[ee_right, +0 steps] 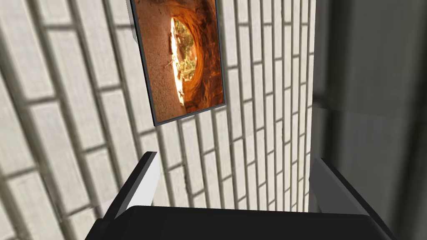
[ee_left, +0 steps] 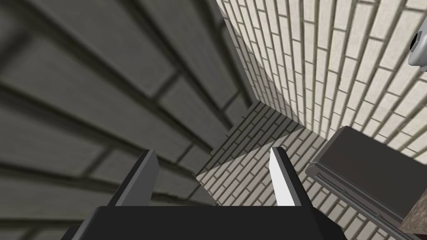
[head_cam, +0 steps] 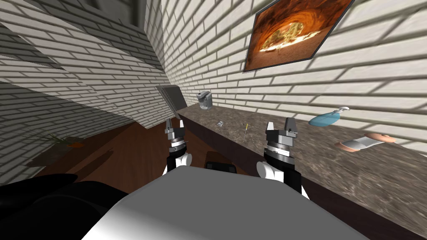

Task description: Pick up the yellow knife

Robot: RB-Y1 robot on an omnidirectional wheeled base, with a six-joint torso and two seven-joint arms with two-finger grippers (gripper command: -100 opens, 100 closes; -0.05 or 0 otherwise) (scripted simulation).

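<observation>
- Right gripper (head_cam: pixel 280 125): fingers spread, holding nothing, at the edge of the speckled brown countertop (head_cam: pixel 354 175).
- Left gripper (head_cam: pixel 175 124): fingers spread, just off that countertop.
- Thin yellow knife (head_cam: pixel 246 131): on the countertop, apart from both grippers.
- Blue pump bottle (head_cam: pixel 326 119): on the countertop's far side.

You have a long mottled brown-grey stone counter (head_cam: pixel 333 166) running along the white brick wall on the right. A small grey coffee machine (head_cam: pixel 204 100) stands at its far end. Nearer lie a tiny grey square item (head_cam: pixel 219 123) and a thin yellow knife (head_cam: pixel 246 131) by the front edge. Well to the right lie a blue pump bottle (head_cam: pixel 327 118) and a pink-and-white oblong object (head_cam: pixel 365 143).
</observation>
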